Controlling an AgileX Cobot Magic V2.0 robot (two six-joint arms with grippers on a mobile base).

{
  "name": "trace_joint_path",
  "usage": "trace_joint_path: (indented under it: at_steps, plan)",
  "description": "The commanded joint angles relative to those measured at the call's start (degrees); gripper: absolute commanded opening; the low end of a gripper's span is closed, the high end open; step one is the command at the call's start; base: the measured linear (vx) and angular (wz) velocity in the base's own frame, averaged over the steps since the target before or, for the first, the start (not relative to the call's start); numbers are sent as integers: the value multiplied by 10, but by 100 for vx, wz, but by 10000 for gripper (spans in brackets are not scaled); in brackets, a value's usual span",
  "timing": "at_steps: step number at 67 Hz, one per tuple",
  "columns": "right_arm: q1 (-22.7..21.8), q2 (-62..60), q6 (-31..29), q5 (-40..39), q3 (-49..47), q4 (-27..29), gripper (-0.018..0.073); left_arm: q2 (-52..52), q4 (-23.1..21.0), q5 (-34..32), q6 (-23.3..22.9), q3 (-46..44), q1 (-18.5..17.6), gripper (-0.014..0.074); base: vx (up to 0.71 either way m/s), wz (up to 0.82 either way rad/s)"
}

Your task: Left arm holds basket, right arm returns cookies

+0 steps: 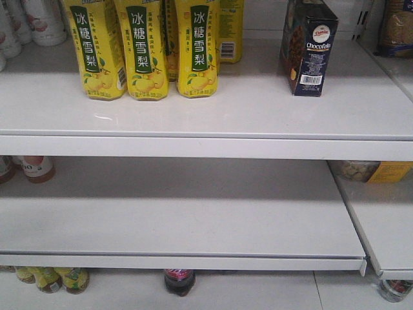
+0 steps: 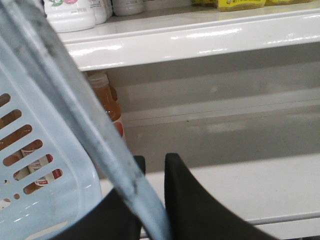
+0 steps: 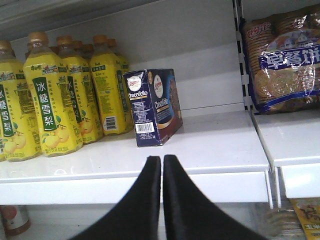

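Standing upright on the white shelf, the cookies beside yellow bottles

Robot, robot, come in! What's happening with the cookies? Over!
Left gripper shut on basket handle. Right gripper shut, empty. Cookies upright on shelf, beside yellow bottles. Nothing blocking.

Cookies stand upright beside yellow bottles.

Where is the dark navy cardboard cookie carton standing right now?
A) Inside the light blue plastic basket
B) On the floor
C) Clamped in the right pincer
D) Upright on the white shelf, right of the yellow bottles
D: the dark navy cardboard cookie carton stands upright on the white shelf, right of the yellow bottles, apart from the shut right pincer.
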Motion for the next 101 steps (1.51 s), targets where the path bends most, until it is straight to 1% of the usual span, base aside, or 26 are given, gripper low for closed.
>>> trace_joint_path:
  at_steps: [1,8,15,23,35,38,101]
  plan:
    - [0,8,-5,0,-15,-24,-8,-6,9,-78,5,-3,-1,-6,0,0]
    - [0,8,-5,0,-15,-24,-8,-6,9,-103,2,18,-1,-6,0,0]
    - [0,8,-5,0,-15,-24,-8,-6,9,-126,-21,41,-1,-6,0,0]
    - [0,8,-5,0,-15,-24,-8,-6,9,-141,-38,63,-1,-6,0,0]
    - [0,8,-5,0,-15,-24,-8,-6,9,-170,-38,100,-1,-6,0,0]
    - [0,8,-5,0,-15,-24,-8,-6,9,-163,-38,100,-1,-6,0,0]
    - [0,8,-5,0,-15,-24,-8,-5,9,-163,-38,99,-1,-6,0,0]
